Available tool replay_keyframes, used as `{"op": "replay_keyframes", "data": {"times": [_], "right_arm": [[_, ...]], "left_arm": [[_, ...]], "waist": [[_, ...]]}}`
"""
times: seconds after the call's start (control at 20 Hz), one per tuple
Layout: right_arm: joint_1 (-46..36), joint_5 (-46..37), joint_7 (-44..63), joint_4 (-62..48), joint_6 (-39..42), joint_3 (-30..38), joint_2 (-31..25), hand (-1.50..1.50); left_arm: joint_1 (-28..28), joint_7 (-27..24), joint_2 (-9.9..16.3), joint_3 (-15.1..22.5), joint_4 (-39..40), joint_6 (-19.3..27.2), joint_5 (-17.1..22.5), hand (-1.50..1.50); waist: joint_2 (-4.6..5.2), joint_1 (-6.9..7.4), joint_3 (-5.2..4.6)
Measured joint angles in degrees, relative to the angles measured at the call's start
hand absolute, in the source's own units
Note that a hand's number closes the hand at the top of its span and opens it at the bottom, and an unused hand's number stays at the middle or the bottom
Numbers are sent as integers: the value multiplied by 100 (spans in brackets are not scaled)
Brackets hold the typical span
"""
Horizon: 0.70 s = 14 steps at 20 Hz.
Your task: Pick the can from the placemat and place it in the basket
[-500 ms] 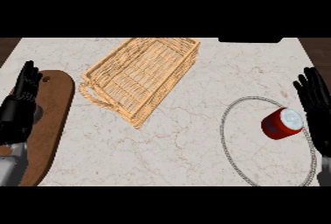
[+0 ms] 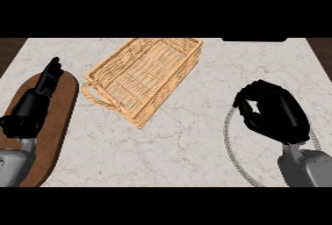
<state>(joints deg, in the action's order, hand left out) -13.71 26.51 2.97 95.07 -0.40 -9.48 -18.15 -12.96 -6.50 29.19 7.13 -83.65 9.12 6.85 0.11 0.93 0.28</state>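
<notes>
Fingers curl over the placemat (image 2: pixel 235 154), right hand (image 2: pixel 272 115) hiding the can: grasp step; next, lift toward the basket (image 2: pixel 144 74).

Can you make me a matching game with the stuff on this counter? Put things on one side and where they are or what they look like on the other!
Things:
1. basket
2. left hand
3. right hand
4. wooden board

Clues:
A. brown, at the counter's left edge
B. fingers curled, over the round placemat
C. woven and tan, near the counter's middle top
D. fingers straight, pointing up

Pairs: 1-C, 2-D, 3-B, 4-A
</notes>
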Motion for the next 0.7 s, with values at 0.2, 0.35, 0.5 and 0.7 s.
{"op": "replay_keyframes", "data": {"times": [0.2, 0.35, 0.5, 0.7], "right_arm": [[-128, -909, 134, 250, -714, -731, 498, -150], [-484, -1704, 520, 358, -1156, -843, 246, -150], [-919, -2450, 1162, 361, -1225, -805, -451, -150], [-1541, -3049, 2152, 253, -558, -820, -1608, -150]], "left_arm": [[55, 198, 30, 41, -157, -165, -27, 0], [124, 284, -54, 129, -232, -120, -100, 0], [101, 337, -18, 124, -238, -132, -136, 0], [140, 348, -36, 154, -244, -124, -177, 0]], "waist": [[-20, -38, -21], [-38, -59, -35], [-60, -101, -53], [-75, -99, -72]]}}
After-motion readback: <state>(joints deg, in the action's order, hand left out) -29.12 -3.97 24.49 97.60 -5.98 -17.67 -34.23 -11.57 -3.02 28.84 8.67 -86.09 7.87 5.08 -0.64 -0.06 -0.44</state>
